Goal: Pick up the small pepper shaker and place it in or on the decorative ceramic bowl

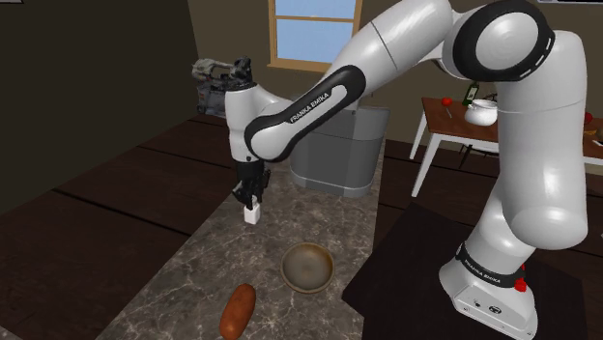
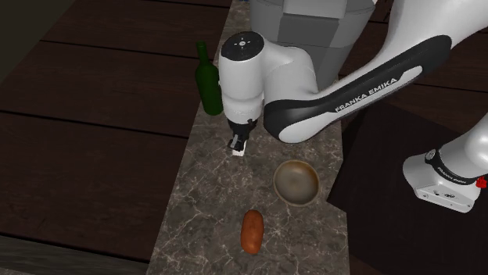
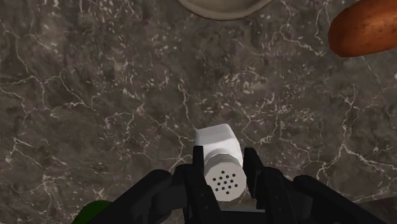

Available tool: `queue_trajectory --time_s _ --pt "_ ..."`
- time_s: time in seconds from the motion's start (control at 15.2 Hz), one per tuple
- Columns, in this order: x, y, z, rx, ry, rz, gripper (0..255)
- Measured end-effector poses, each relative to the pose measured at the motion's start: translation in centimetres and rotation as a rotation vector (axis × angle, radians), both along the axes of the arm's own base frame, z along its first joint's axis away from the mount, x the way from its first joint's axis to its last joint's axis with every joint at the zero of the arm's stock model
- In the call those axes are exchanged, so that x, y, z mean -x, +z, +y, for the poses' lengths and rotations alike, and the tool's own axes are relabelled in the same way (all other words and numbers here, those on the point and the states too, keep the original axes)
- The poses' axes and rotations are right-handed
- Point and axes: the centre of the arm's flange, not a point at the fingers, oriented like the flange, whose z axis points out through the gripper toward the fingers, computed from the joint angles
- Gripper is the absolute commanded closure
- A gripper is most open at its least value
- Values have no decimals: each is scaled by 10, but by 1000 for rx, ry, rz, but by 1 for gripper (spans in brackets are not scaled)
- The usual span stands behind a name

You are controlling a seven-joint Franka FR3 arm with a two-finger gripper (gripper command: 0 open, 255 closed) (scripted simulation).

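One white shaker (image 3: 216, 141) is being pinched by the gripper (image 3: 224, 156), and the bowl (image 1: 307, 284) is not being reached yet.

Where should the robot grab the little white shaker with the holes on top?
By its flat side walls, just under the holed cap, coming straight down from above. The shaker is upright, small and boxy, so two opposite faces fit neatly between the fingers. The gripper clasps it just that way.
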Motion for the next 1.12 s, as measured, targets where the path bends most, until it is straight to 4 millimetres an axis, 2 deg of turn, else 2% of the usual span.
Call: queue_trajectory --time_s 0.26,0.4,0.92,1.12 --pt "1 19 -1 0 0 0 255" --pt "16 24 -3 0 0 0 255" --pt "114 48 -13 0 1 1 255" --pt "154 51 -18 0 2 0 255"
